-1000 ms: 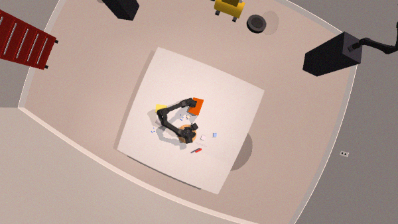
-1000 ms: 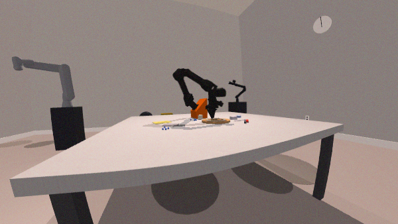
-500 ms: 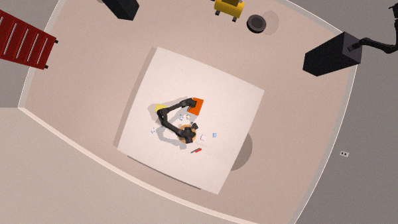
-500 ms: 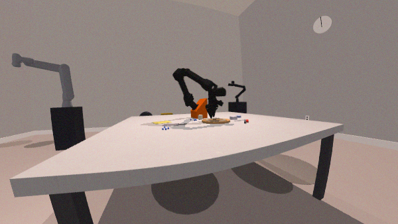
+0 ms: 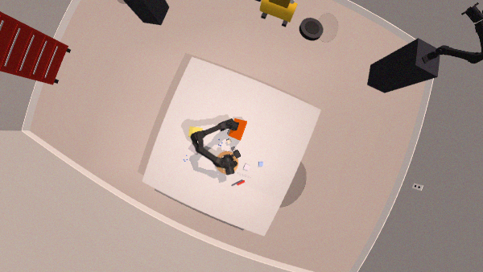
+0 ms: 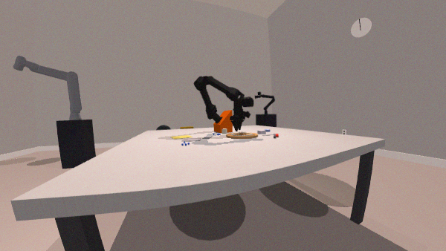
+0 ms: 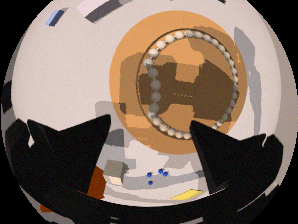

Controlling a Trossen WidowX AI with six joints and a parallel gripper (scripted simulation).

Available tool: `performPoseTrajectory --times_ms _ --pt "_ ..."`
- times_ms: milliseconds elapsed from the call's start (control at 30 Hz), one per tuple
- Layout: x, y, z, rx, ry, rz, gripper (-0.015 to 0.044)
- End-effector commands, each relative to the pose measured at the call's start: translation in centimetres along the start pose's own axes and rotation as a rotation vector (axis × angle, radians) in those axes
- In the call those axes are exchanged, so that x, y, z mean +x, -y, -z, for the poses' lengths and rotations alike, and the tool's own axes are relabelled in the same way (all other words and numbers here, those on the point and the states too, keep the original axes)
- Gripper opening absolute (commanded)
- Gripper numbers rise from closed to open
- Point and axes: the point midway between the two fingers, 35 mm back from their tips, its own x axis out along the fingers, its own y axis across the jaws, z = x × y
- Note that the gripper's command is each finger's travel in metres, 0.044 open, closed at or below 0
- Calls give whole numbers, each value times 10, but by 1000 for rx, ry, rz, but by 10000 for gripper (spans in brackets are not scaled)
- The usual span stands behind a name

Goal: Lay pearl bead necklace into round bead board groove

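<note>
The hand (image 6: 238, 129) (image 7: 152, 121) was wide and held nothing above the round bead board (image 5: 220, 171) (image 6: 241, 137) (image 7: 122, 65), where the pearl bead necklace (image 7: 156, 85) lay with its left stretch inside the groove (image 7: 138, 82), so that stretch probably wanted a gentle outward nudge.

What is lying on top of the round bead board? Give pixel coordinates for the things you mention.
The pearl necklace (image 7: 180, 35) lies on the round bead board (image 5: 220, 170) (image 6: 241, 137) (image 7: 125, 65). The jaws hide a small lower-right part of the necklace.
</note>
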Motion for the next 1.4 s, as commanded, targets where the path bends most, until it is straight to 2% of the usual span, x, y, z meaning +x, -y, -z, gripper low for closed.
performPoseTrajectory --times_ms 0,200,1300,1367 --pt "-20 1 -8 71 11 0 282" --pt "-21 1 -10 86 11 0 125" --pt "16 1 -9 87 9 1 120" --pt "14 2 -11 92 14 -2 67"
